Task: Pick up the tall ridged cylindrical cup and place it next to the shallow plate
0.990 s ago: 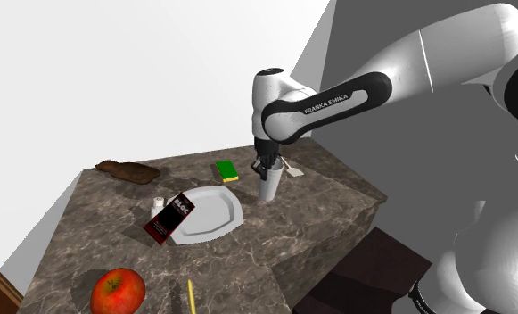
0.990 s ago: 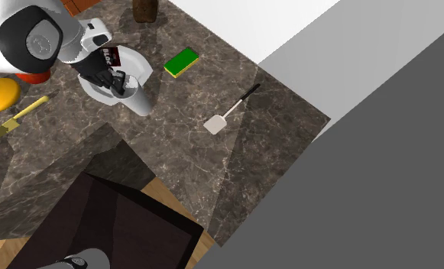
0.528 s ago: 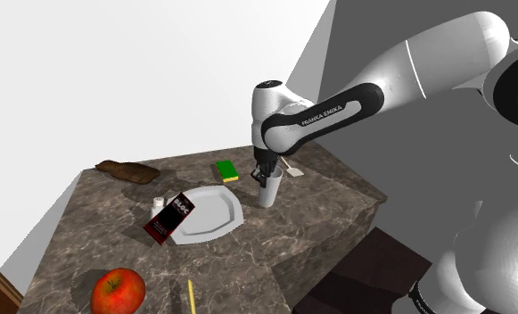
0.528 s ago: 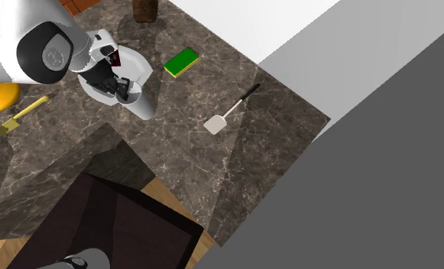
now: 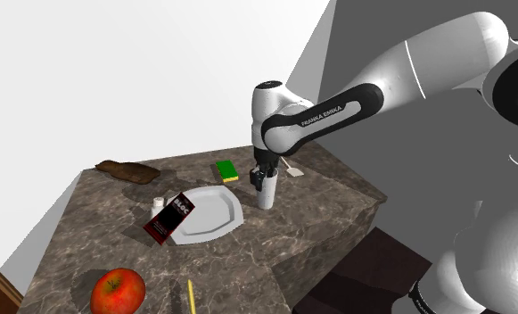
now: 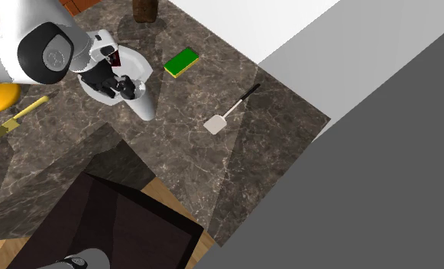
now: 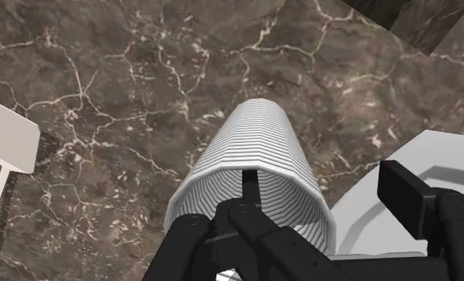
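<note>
The near rim of the white ridged cup [image 7: 254,152] is hidden by the pincer [image 7: 222,239], which is open, with a finger on either side of its wall. The cup is seen upright on the dark veined stone counter [image 7: 102,80], just beside the plate [image 7: 442,152]. Bare stone is left towards the spatula [image 7: 10,136].

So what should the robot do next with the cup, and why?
Probably lift the open pincer clear of it. The cup it has let go of looks to be standing upright on the counter, right beside the plate, so the job seems nearly done.
</note>
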Controlling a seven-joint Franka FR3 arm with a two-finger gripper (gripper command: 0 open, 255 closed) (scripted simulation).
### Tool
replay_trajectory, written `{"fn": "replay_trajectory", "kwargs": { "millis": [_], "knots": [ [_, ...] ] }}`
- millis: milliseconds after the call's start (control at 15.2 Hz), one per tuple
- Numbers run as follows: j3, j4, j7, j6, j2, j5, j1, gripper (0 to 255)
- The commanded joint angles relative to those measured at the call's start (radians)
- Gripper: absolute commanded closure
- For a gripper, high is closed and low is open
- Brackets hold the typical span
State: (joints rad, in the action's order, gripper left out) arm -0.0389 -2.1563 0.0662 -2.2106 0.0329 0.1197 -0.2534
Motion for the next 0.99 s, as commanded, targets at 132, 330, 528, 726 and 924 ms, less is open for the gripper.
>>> {"fn": "replay_trajectory", "kwargs": {
  "millis": [132, 330, 528, 726, 924],
  "knots": [
    [0.000, 0.000, 0.000, 0.000, 0.000, 0.000, 0.000, 0],
    [-0.003, 0.033, -0.004, 0.064, -0.031, -0.007, -0.003, 0],
    [-0.005, 0.067, -0.007, 0.122, -0.055, -0.012, -0.005, 0],
    [-0.005, 0.067, -0.007, 0.122, -0.055, -0.012, -0.005, 0],
    [-0.005, 0.067, -0.007, 0.122, -0.055, -0.012, -0.005, 0]
  ]
}}
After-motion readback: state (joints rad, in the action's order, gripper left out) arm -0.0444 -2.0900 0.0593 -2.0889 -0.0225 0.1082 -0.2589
